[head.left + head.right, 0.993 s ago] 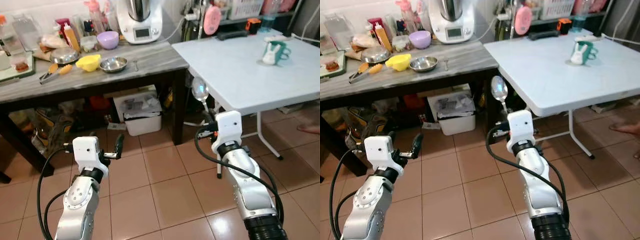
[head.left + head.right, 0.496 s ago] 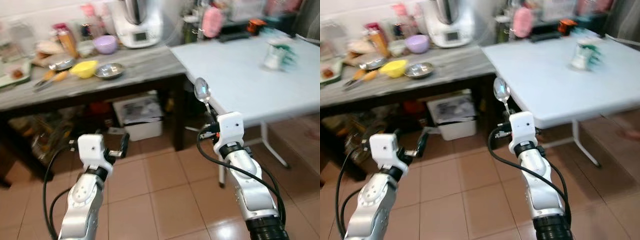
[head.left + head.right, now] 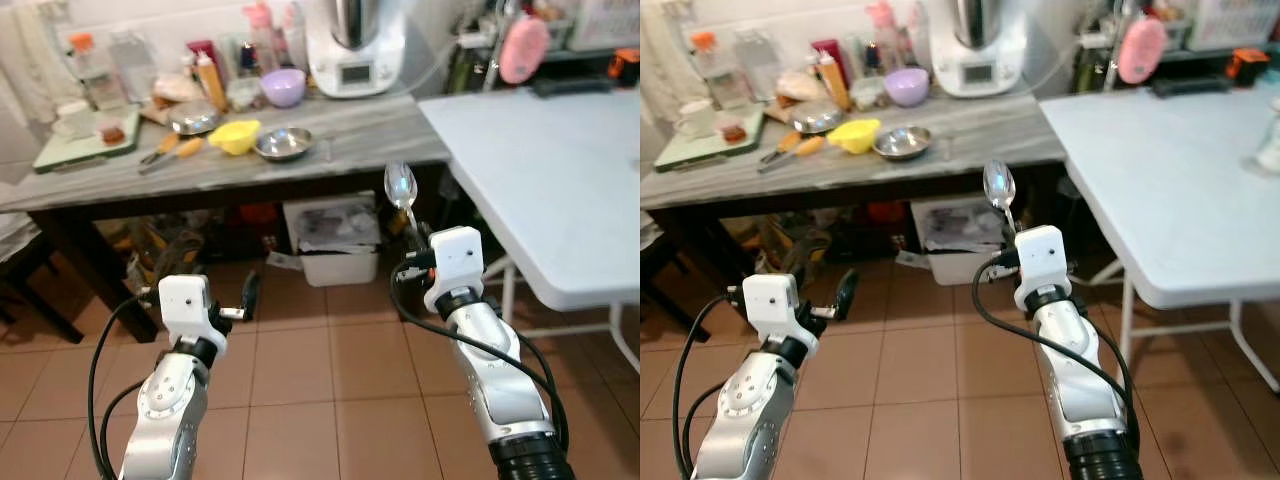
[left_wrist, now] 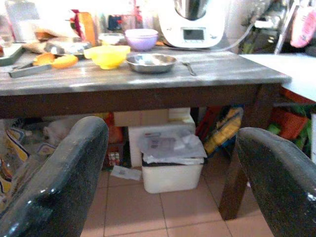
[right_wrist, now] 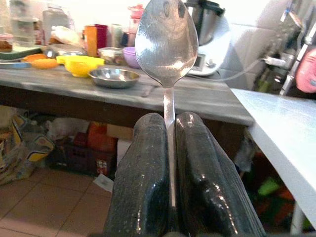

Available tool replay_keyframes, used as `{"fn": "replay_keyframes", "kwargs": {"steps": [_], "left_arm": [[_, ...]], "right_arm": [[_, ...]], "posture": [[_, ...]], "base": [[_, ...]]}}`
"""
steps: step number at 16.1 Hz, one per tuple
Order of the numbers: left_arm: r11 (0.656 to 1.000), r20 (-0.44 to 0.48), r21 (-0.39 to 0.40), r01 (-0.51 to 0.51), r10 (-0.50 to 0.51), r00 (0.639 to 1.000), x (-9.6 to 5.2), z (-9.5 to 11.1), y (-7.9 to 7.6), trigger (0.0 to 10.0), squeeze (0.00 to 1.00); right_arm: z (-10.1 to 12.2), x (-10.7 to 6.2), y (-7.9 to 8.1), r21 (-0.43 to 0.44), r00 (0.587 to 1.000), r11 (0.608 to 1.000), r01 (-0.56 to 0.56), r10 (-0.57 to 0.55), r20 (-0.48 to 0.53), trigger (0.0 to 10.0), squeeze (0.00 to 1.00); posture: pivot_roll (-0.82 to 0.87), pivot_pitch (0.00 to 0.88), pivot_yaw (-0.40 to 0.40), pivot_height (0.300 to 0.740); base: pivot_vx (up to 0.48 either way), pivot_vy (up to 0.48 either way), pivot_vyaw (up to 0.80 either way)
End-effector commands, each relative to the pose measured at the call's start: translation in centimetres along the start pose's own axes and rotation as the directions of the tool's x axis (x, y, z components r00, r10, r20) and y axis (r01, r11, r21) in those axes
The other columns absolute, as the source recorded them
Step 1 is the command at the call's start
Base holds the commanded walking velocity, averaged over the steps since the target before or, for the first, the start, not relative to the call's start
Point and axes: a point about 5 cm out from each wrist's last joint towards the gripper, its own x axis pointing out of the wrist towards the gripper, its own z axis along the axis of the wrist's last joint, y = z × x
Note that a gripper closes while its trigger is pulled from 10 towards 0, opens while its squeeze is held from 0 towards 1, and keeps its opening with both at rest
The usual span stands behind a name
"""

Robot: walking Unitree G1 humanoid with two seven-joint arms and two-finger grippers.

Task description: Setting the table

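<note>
A silver spoon (image 3: 400, 186) stands upright with its handle pinched in my right gripper (image 3: 416, 232), which is shut on it and held over the tiled floor between the dark counter and the white folding table (image 3: 540, 170). In the right wrist view the spoon's bowl (image 5: 166, 42) rises above the closed fingers (image 5: 143, 163). My left gripper (image 3: 249, 296) hovers low at the left, open and holding nothing. Its two fingers (image 4: 74, 168) frame the counter in the left wrist view.
The grey-topped counter (image 3: 330, 125) carries a steel bowl (image 3: 283, 145), a yellow bowl (image 3: 236, 135), a purple bowl (image 3: 284, 87), tongs (image 3: 170, 152), bottles and a white appliance (image 3: 350, 45). A white bin (image 3: 340, 235) sits under it. Brown floor tiles lie ahead.
The whole picture has shifted: the camera turned left, so the counter is now central and the white table sits further right. Both grippers keep their pose.
</note>
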Motion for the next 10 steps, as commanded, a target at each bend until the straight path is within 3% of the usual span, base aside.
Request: {"fn": "replay_keyframes", "kwargs": {"steps": [1, 6, 10], "left_arm": [[0.999, 0.007, 0.027, -0.021, 0.020, 1.000, -0.1, 0.4, 0.9, 10.0, 0.00], [0.999, -0.012, 0.031, 0.009, -0.009, 1.000, -0.5, -0.3, 0.2, 10.0, 0.00], [0.999, -0.050, 0.037, -0.025, 0.027, 0.998, -2.0, -1.6, 0.9, 10.0, 0.00]], "right_arm": [[0.7, 0.4, 0.9, 0.020, 1.000, 1.000, -0.017, 0.017, 0.026, 10.0, 0.00], [-0.3, 0.0, 0.6, 0.019, 1.000, 1.000, 0.008, -0.008, 0.002, 10.0, 0.00], [-2.0, -1.4, -0.3, 0.051, 0.995, 0.996, 0.075, -0.072, -0.069, 10.0, 0.00]], "posture": [[-0.15, 0.000, 0.089, 0.740], [-0.15, 0.000, 0.091, 0.740], [-0.15, 0.000, 0.091, 0.740]], "base": [[0.334, 0.000, 0.00], [0.332, 0.000, 0.00], [0.322, 0.000, 0.00]]}}
